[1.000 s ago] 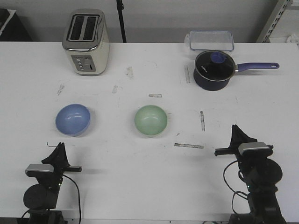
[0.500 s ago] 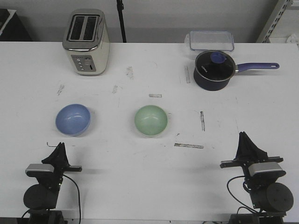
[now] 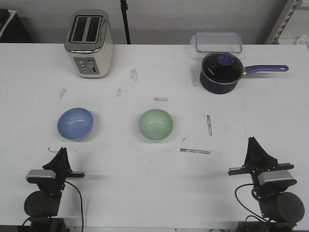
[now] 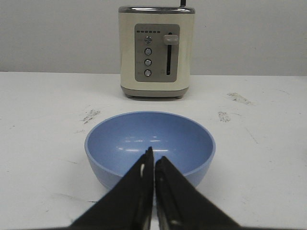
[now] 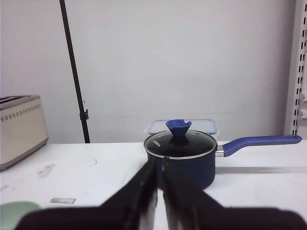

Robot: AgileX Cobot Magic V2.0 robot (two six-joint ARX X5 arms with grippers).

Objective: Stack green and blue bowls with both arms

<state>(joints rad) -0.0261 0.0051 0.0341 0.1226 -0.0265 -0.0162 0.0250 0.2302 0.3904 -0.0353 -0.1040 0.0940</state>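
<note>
The blue bowl (image 3: 75, 123) and the green bowl (image 3: 156, 125) sit apart on the white desk (image 3: 145, 179) — blue to the left, green near the middle. Both arms rest at the near edge; the left gripper (image 3: 61, 153) and right gripper (image 3: 253, 143) each have fingers pressed together, holding nothing.

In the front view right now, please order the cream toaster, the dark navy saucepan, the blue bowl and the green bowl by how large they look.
1. Cream and chrome toaster, largest.
2. Dark navy saucepan with glass lid and long purple handle.
3. Glossy periwinkle blue bowl and pale mint green bowl: these look alike in size, so I do not rank them.
</note>
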